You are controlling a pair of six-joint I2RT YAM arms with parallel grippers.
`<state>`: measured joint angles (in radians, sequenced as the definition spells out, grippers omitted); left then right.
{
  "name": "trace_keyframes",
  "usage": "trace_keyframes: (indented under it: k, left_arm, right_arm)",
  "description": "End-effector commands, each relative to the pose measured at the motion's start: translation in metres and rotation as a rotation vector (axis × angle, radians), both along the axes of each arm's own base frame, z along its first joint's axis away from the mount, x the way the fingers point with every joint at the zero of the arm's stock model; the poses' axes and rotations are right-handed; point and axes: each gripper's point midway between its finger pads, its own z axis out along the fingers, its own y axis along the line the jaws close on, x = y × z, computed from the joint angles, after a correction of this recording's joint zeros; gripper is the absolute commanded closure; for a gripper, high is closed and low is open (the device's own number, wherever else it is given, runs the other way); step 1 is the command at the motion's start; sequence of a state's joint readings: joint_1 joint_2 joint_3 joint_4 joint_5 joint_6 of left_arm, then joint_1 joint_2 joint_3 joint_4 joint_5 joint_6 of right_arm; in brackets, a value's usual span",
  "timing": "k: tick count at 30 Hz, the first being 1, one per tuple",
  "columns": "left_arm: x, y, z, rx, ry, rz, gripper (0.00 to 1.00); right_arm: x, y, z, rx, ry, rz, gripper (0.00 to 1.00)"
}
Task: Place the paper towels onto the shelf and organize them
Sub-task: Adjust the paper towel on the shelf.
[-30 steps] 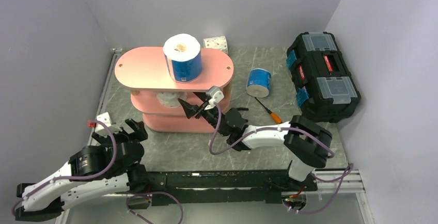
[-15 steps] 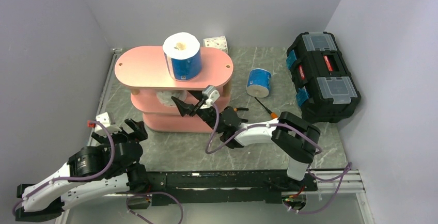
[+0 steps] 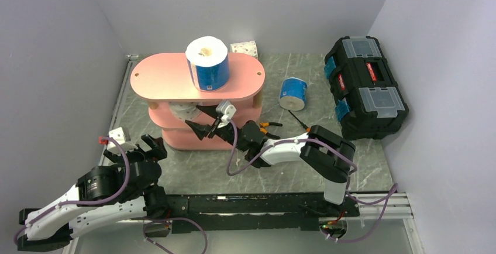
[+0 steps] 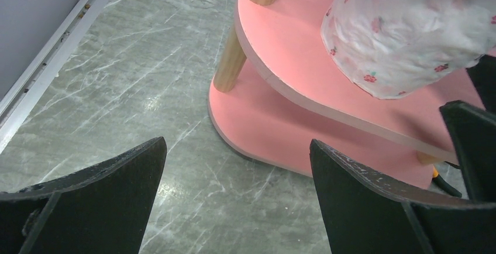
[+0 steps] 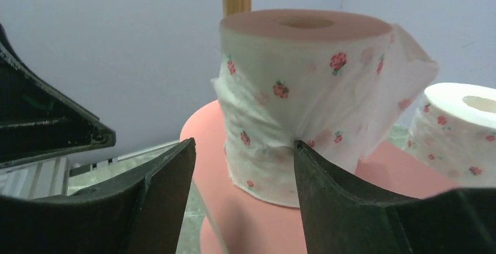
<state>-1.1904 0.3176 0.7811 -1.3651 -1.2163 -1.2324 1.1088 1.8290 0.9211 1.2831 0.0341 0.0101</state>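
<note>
At the left of the table (image 3: 193, 175), your left end effector (image 3: 151, 144) is hanging low with its jaws spread wide and nothing between them. It is facing the near left end of the pink shelf (image 3: 164, 78). On the top board a blue-wrapped roll (image 3: 207, 64) is standing upright. Under it, on the middle tier, a speckled roll (image 3: 183, 112) is standing on end, its loose sheet bunching at one side. Your right end effector (image 3: 200, 119) is hovering at that tier from the right, with its jaws partly apart and gripping nothing. The roll is sitting just ahead of the fingertips, and you cannot tell whether one tip is touching the paper. The right wrist view is showing a second speckled roll (image 5: 462, 131) standing behind the shelf. A third speckled roll (image 3: 244, 48) is lying behind the shelf by the back wall. Right of the shelf, a second blue-wrapped roll (image 3: 293, 93) is lying on its side on the table, near a screwdriver (image 3: 305, 127). A black toolbox (image 3: 365, 84) is sitting at the far right.
</note>
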Motion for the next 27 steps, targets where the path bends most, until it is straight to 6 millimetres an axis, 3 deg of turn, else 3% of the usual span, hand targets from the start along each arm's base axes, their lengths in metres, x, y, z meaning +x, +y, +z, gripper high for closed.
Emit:
trace_keyframes:
  k: [1,7,16,27]
  left_arm:
    - [0.001,-0.002,0.004,-0.019,-0.010,-0.003,0.00]
    - [0.001,-0.002,0.004,-0.019,-0.010,-0.002,0.01]
    - [0.001,-0.002,0.004,-0.016,-0.012,-0.003,0.01]
    - [0.002,-0.004,0.003,-0.011,-0.009,-0.006,0.01]
  right_arm:
    - [0.005,0.011,-0.025,-0.047,0.099,0.026,0.36]
    - [-0.003,0.012,-0.025,-0.050,0.090,0.035,0.36]
    - [0.006,-0.025,-0.006,0.012,0.064,-0.089,0.36]
    - [0.044,-0.062,-0.007,0.137,0.163,-0.307,0.40]
